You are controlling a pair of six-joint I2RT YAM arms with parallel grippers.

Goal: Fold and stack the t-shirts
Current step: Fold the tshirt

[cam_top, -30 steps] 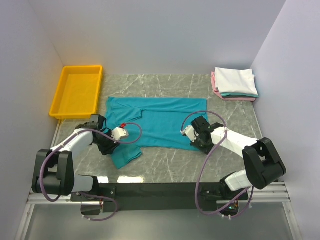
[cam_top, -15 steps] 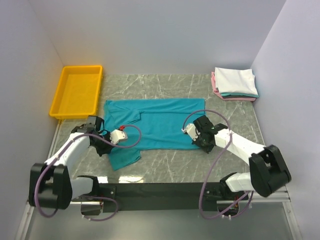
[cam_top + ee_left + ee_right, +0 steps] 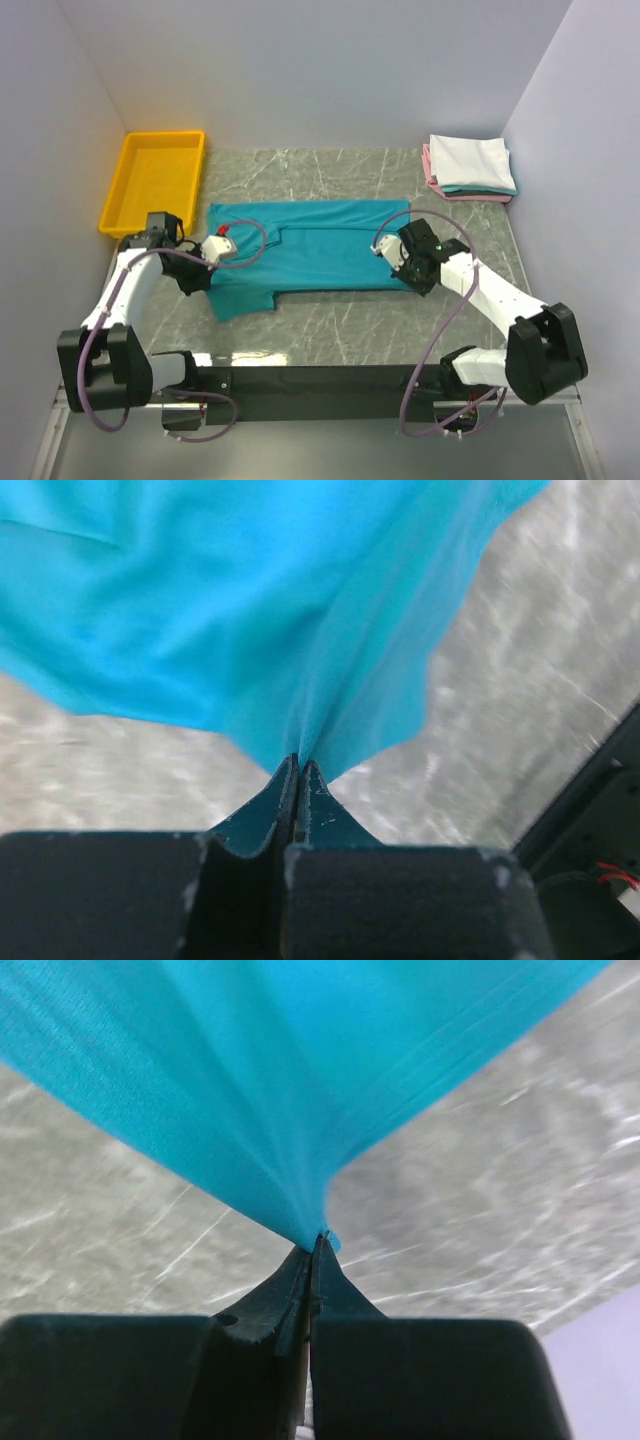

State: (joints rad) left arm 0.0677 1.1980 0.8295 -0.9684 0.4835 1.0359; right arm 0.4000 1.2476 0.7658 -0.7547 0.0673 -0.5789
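Far right on the grey marble worktop (image 3: 340,325): folded white, teal and pink t-shirts (image 3: 470,168), stacked. The plain teal cloth t-shirt (image 3: 310,245) lies mid-worktop, looks half folded; left pincer (image 3: 300,765) and right pincer (image 3: 318,1240) both clamp it. Stacking left.

teal t-shirt (image 3: 250,610): cut off top, both wrist views | table (image 3: 520,680): blurred | lower stacked tees (image 3: 470,192): mostly covered

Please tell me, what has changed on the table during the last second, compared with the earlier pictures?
The left claw moved to its left and the right claw to its right, each shut on the teal t-shirt, pulling it wider and flatter. Nothing was let go. The folded stack and the yellow bin stayed in place.
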